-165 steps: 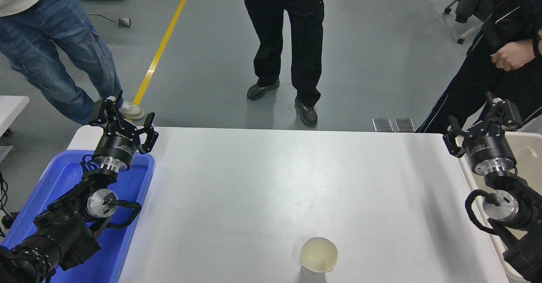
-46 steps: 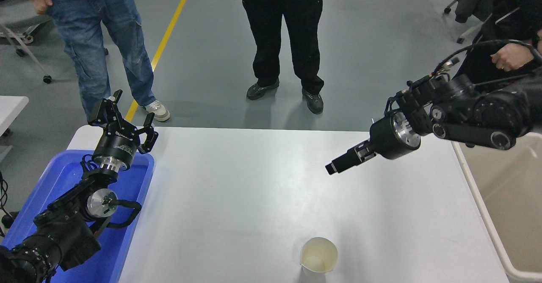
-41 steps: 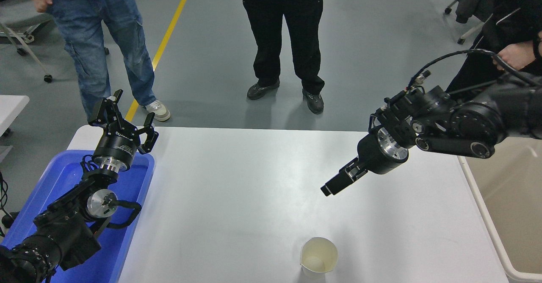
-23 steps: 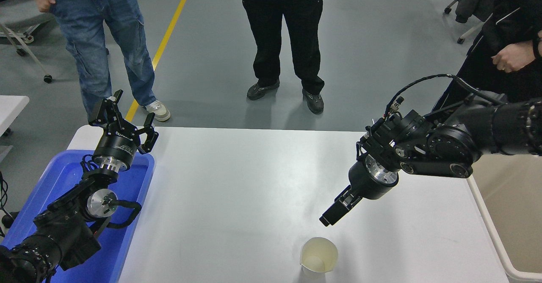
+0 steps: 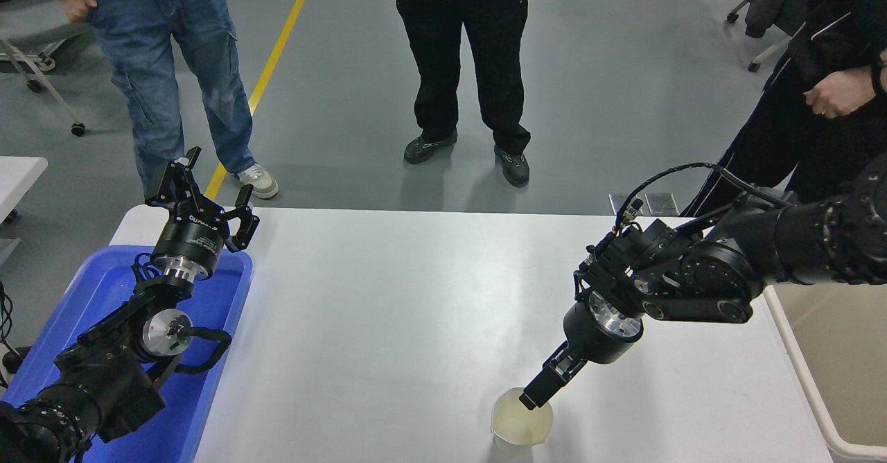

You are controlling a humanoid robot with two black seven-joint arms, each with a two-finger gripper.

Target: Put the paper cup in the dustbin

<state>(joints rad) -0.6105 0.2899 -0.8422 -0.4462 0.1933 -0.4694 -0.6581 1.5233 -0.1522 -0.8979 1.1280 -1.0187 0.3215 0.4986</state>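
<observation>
Standing upright: one paper cup [image 5: 521,425], beside one dustbin [image 5: 824,380].

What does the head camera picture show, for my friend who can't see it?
The robot's right tool reaches down to the rim of a white paper cup standing upright near the white table's front edge. The beige dustbin waits at the right, the left tool is parked over a blue tray, and three people stand behind.
</observation>
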